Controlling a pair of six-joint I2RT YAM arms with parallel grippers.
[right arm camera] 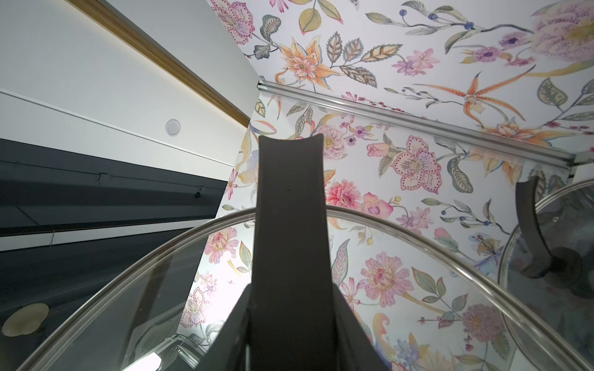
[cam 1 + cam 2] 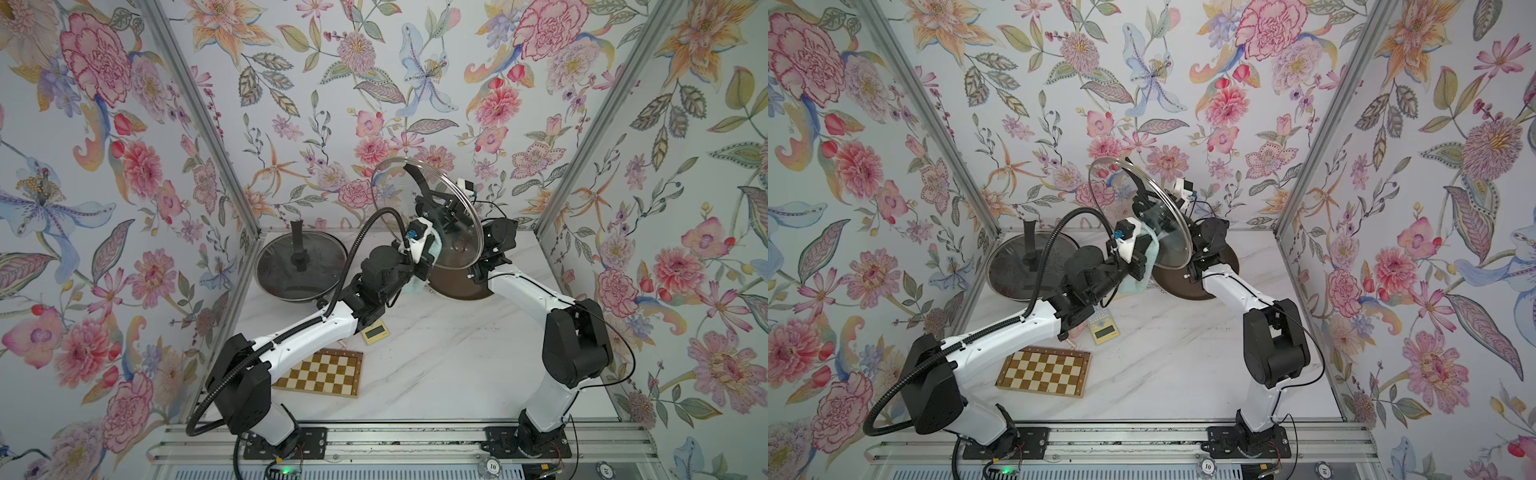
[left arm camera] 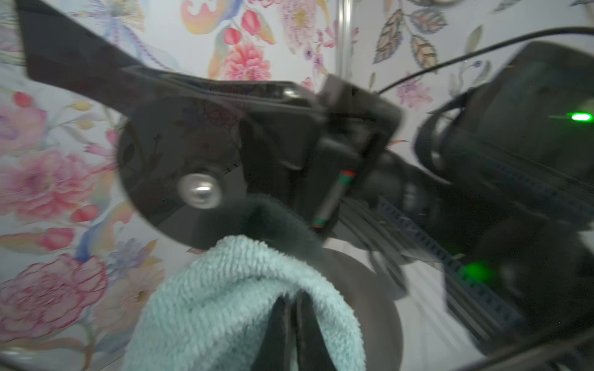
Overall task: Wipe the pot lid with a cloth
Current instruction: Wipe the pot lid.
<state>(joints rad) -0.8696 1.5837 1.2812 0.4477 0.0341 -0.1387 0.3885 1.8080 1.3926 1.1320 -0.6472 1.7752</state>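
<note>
well, at the far left a second lid (image 2: 300, 266) rests on a dark pan, out of the way. next, the left gripper (image 3: 289, 300) is pinched tight on the cloth (image 3: 225, 289), whose folded edge seems pressed to the glass of the pot lid (image 2: 395, 195), just beside its centre screw. the lid is up in the air, tilted on edge, with the right gripper (image 1: 291, 289) clamped narrow around its black handle (image 1: 289, 208). to wipe well, i'd keep the cloth flat and firm, sweep from hub to rim, and let the right arm brace against the push. the only readable writing is "10" on a chip (image 2: 493, 466) at the front rail.
</note>
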